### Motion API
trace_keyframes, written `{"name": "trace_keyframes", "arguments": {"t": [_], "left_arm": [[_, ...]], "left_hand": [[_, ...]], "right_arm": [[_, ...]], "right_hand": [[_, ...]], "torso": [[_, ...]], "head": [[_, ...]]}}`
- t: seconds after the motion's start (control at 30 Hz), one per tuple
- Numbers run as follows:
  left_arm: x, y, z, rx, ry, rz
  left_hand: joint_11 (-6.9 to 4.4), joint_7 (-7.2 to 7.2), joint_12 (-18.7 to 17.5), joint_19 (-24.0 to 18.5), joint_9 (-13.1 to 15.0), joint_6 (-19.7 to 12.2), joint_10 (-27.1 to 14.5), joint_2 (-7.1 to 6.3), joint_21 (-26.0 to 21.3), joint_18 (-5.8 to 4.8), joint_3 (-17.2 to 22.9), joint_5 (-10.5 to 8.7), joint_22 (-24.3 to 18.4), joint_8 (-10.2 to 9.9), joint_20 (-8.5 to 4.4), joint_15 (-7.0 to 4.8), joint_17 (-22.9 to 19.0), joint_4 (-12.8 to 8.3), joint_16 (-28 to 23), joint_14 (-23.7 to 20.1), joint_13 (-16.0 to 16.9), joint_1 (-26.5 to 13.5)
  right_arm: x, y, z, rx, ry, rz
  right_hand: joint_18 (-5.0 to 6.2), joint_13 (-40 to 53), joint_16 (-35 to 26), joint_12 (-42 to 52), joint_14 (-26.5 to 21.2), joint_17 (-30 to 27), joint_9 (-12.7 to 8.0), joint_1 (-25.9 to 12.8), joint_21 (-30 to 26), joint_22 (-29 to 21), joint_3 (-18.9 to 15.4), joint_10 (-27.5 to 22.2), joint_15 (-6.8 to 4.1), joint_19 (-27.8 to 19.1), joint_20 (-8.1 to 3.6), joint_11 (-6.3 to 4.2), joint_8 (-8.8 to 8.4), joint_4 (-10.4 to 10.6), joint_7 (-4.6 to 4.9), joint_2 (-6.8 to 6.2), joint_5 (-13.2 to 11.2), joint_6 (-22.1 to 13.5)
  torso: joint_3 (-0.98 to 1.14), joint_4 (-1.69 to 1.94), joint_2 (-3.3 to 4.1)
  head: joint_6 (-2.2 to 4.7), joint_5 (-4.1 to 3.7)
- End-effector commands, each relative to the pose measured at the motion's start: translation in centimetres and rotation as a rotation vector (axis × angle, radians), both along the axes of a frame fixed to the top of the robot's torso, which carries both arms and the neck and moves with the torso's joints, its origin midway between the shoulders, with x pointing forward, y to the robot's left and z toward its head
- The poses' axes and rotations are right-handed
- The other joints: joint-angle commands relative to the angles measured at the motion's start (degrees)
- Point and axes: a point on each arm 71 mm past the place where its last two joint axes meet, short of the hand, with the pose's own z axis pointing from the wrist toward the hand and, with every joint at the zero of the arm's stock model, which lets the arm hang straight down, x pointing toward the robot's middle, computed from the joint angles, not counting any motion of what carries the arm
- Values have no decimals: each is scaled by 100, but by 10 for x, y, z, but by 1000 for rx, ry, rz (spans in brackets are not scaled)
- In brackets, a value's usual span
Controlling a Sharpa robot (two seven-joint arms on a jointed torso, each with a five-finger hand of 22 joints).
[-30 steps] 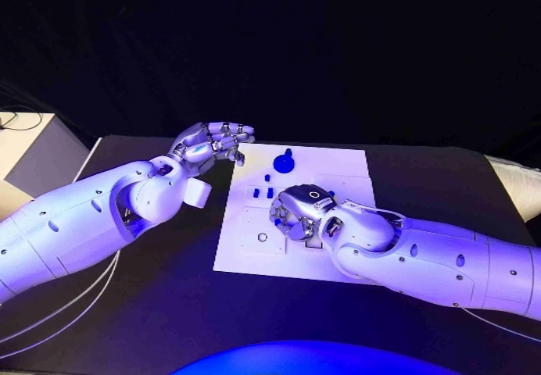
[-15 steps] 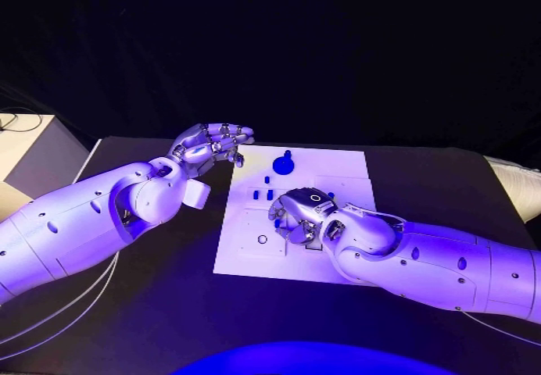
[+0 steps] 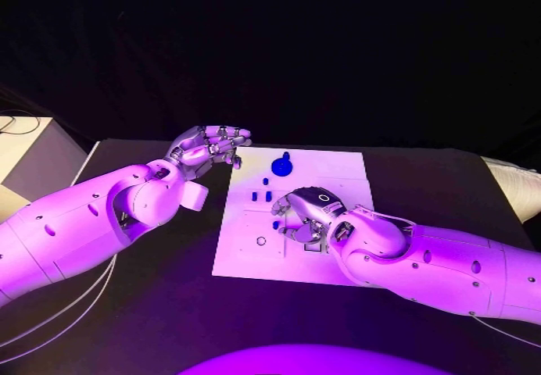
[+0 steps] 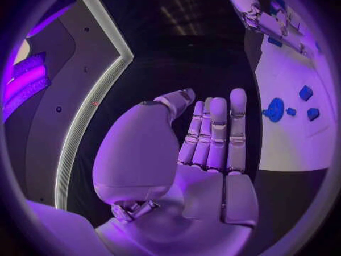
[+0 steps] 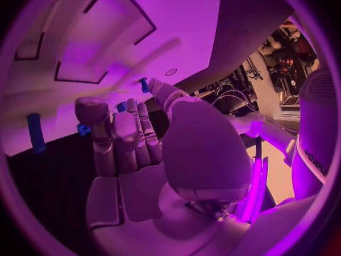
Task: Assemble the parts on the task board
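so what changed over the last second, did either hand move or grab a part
Little changed. The right hand edged slightly to the right over the task board; whether it holds a part is unclear. The left hand stayed raised beside the board holding nothing, and the large blue part kept its place.

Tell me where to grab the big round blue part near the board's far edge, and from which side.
Probably by the narrow stem on the round blue part, pinched from above. It seems to lie flat on the task board, offering little side edge. The left hand hovers empty beside it, nearest.
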Motion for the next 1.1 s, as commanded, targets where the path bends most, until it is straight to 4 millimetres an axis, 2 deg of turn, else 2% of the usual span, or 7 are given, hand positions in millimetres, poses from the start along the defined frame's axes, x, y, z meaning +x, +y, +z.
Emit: {"name": "trace_keyframes", "arguments": {"t": [0.03,0.27,0.37,0.6,0.73,0.9,1.1], "left_arm": [[-1,-1,0,-3,-3,-10],[-1,1,-1,-2,1,-7],[-1,1,-3,-1,6,-9],[-3,3,-10,-1,20,-1],[-4,2,-12,-3,27,-1],[-5,1,-13,-5,29,-4],[-5,1,-13,-5,31,-4]], "left_hand": [[10,18,-23,41,-8,-8,-19,5,-10,80,-18,3,7,-29,3,43,8,-8,7,9,-7,-8],[10,18,-23,41,-8,-8,-19,5,-10,80,-18,3,7,-29,3,43,8,-8,7,9,-7,-8],[12,26,-24,42,-12,-17,-17,2,-11,80,-22,2,7,-37,4,44,9,-5,7,9,-7,-13],[16,34,-23,41,-17,-34,-11,-6,-12,80,-28,0,7,-49,6,48,9,-2,5,7,-6,-20],[17,35,-24,41,-18,-36,-12,-7,-13,81,-29,1,6,-51,6,49,9,-2,4,6,-6,-20],[17,35,-24,41,-18,-36,-12,-7,-13,81,-29,1,6,-51,6,49,9,-2,4,6,-6,-20],[17,35,-24,41,-18,-36,-12,-7,-13,81,-29,1,6,-51,6,49,9,-2,4,6,-6,-20]], "right_arm": [[-1,-8,12,71,-29,-17],[6,-34,35,100,21,-52],[15,-50,44,77,48,-73],[35,-86,61,3,38,-120],[45,-100,61,-64,42,-128],[51,-103,58,-109,44,-119],[56,-100,52,-164,41,-115]], "right_hand": [[104,6,-27,34,-40,-23,-12,60,-36,-18,-35,-18,-11,-49,-4,-10,-26,28,35,-33,28,8],[12,22,231,312,128,297,-48,139,400,403,31,289,-65,210,-53,-72,-47,195,47,-52,64,90],[-57,9,358,357,187,472,-71,154,737,719,178,410,-86,374,-74,-98,-78,252,28,-67,16,87],[-136,-1,572,342,274,794,-84,141,1119,1079,200,445,-87,534,-82,-100,-97,282,32,-157,63,86],[-176,-5,623,319,287,844,-88,138,1323,1269,177,440,-92,618,-87,-106,-102,289,26,-225,67,91],[-180,-9,652,238,276,845,-102,131,1360,1310,-21,335,-91,637,-89,-104,-132,320,-7,-273,127,54],[-193,2,704,230,286,907,-104,169,1427,1379,-157,343,-93,663,-90,-109,-135,342,-21,-228,138,58]], "torso": [[-7,1,-5],[1,-21,-8],[-2,-24,-19],[-15,-48,-31],[-21,-39,-27],[-12,-31,-30],[-16,-22,-24]], "head": [[21,-1],[79,-39],[84,-73],[103,-91],[103,-100],[101,-109],[85,-102]]}}
